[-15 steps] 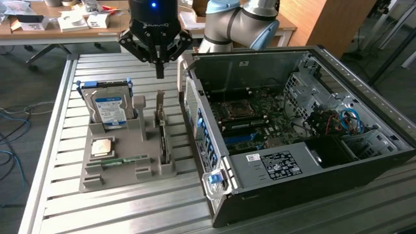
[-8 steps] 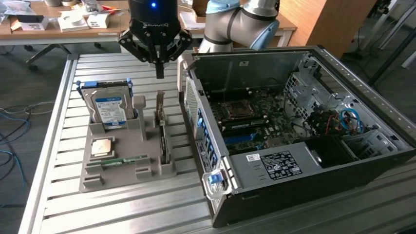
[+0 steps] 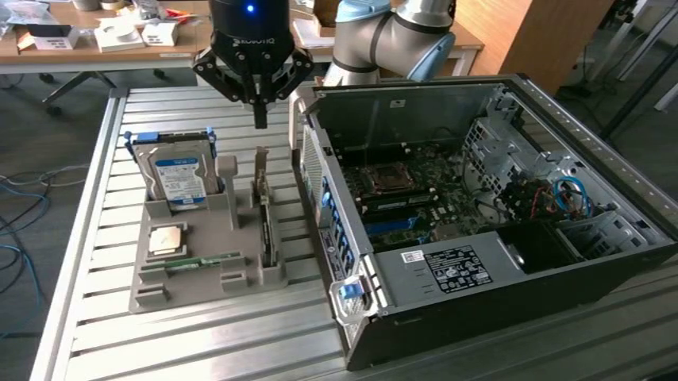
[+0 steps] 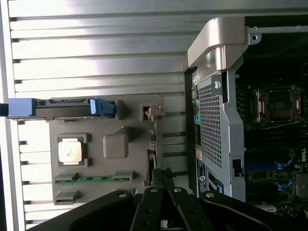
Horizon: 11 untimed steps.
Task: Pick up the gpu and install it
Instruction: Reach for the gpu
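The gpu (image 3: 265,216) is a thin dark card standing on edge in the right-hand slot of a grey holder (image 3: 212,274), its metal bracket at the far end. My gripper (image 3: 260,119) hangs above the far end of the card, clear of it, its fingers shut together with nothing between them. In the wrist view the gpu (image 4: 155,161) appears edge-on along the side of the holder (image 4: 115,144) nearest the case, just beyond my shut gripper (image 4: 162,202). The open computer case (image 3: 477,214) lies beside the holder, motherboard exposed.
The holder also carries a hard drive (image 3: 178,178) with a blue-white label, a square processor chip (image 3: 167,238) and a green memory stick (image 3: 190,262). It rests on a slatted metal table (image 3: 159,333). A cluttered wooden desk (image 3: 95,36) stands behind.
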{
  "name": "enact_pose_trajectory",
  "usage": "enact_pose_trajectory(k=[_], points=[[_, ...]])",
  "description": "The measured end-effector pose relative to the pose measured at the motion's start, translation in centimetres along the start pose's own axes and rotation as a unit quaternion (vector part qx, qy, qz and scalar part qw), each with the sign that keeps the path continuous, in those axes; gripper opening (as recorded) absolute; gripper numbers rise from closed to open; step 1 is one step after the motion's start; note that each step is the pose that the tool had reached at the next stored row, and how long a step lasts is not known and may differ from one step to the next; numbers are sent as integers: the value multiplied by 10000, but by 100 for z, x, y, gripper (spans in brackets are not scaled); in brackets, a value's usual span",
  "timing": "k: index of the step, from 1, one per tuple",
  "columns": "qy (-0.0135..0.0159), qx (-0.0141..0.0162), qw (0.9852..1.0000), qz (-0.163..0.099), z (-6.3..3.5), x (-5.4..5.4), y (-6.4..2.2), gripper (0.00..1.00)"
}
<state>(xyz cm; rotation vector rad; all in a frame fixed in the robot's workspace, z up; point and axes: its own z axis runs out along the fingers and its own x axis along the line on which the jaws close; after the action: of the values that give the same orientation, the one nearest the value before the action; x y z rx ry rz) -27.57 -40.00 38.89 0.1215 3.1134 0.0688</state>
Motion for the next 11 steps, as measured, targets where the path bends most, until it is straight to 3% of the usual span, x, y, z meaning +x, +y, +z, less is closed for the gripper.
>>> enact_pose_trajectory(k=[11], points=[[0, 0, 10000, 0, -9, 17, -203, 11]])
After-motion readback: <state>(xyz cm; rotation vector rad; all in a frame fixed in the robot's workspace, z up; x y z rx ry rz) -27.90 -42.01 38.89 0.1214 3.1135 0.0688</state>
